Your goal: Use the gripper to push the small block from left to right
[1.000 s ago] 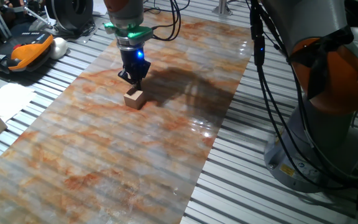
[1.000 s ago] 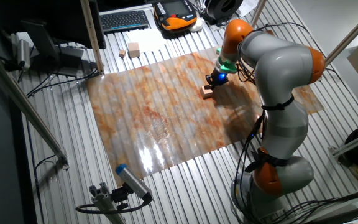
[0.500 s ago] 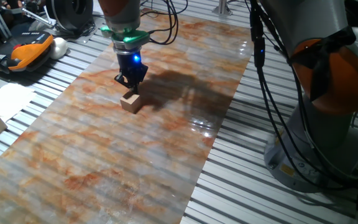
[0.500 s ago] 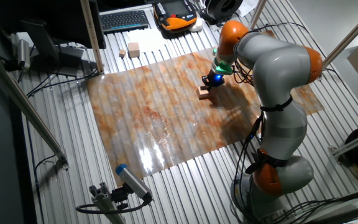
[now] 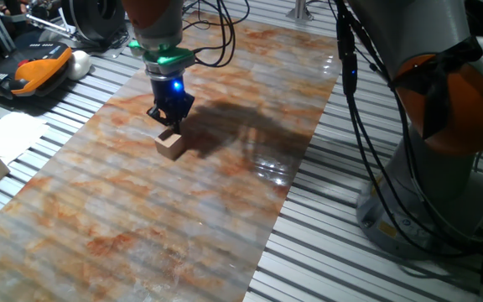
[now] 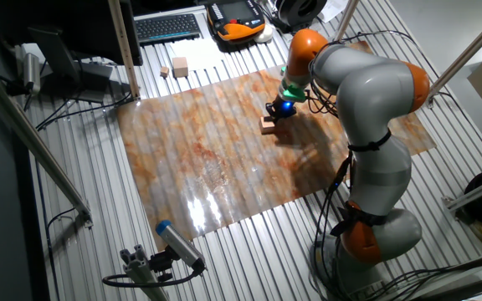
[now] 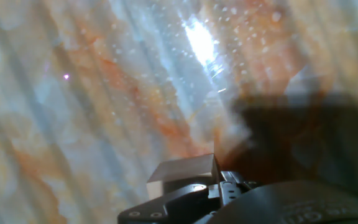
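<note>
Your gripper [image 5: 168, 125] is right down at the mat [image 5: 225, 193], blue light glowing, green ring above it — and the small block [image 5: 170, 144] sits just in front of the fingertips, touching them or very nearly so. From the other fixed view the same pairing shows: gripper [image 6: 276, 114] above, small block [image 6: 268, 125] at its tip, on the far part of the mat [image 6: 207, 159] toward the keyboard [image 6: 168, 27]. The block is a cube, so you get no long axis from it; it lies flat, its faces turned a little off the mat's edges. In the hand view the small block [image 7: 184, 175] sits low in the picture, pressed against the dark finger hardware. The fingers look drawn close together, and they are fully closed. Count with me: one small block on the mat, one gripper, and off the mat two more wooden pieces — a larger pale block [image 6: 180, 66] and a tiny one [image 6: 165, 72] beside it.
</note>
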Robot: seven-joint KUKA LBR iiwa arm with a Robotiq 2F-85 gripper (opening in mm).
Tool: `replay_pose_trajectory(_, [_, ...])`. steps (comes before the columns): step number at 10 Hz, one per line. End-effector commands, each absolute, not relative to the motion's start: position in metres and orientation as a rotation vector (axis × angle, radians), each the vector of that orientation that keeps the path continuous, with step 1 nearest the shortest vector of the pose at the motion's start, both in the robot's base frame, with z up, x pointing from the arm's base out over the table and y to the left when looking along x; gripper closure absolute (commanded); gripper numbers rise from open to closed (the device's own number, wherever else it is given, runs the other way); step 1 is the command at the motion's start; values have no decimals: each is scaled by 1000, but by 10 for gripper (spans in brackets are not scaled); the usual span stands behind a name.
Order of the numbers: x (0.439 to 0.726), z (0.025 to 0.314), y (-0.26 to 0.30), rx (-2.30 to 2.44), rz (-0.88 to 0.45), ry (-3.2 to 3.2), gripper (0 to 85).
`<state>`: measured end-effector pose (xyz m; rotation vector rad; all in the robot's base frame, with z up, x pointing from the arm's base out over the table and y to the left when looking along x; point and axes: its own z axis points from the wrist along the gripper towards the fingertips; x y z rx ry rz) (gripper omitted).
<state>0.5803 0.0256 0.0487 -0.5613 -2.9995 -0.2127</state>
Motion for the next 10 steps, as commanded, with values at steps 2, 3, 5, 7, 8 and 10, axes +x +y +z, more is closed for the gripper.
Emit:
replay_pose_trajectory(2, [580, 46, 32, -582, -213, -3000, 850])
replay_pose_trajectory(3, [580, 45, 35, -591, -213, -3000, 850])
replay_pose_trajectory(5, [579, 46, 39, -608, -218, -3000, 850])
replay_pose_trajectory(7, [579, 47, 45, -622, -216, -2998, 850])
replay_pose_trajectory(8, [578, 48, 51, -635, -217, -2993, 850])
replay_pose_trajectory(10, [577, 50, 58, -651, -221, -2988, 850])
